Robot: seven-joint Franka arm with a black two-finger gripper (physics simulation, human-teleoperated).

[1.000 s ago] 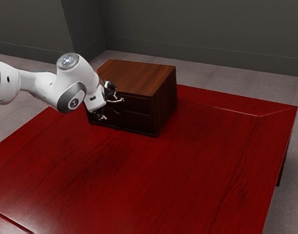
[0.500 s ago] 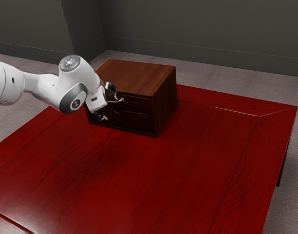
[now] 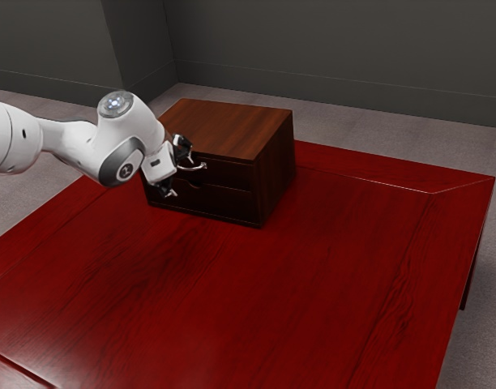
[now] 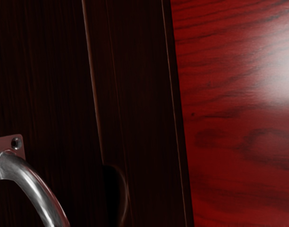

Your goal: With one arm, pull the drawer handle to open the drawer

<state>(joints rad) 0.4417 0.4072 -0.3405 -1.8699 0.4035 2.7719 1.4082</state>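
Plainly little is done: the upper drawer [image 3: 225, 172] sits flush in the dark wooden cabinet [image 3: 232, 128], not pulled out at all. The hand [image 3: 177, 168] is at the drawer's front, spread wide with the metal handle [image 3: 197, 166] between, gripping nothing. Closing and the whole pull remain, I judge. The surface [image 3: 272, 284] is glossy red wood — around it a grey floor [image 3: 378, 121] and dark walls [image 3: 337, 40].

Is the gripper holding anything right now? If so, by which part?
Cannot tell. The black two-finger gripper is at the curved silver metal handle on the front of the dark wooden drawer cabinet, but no grip on it is visible.
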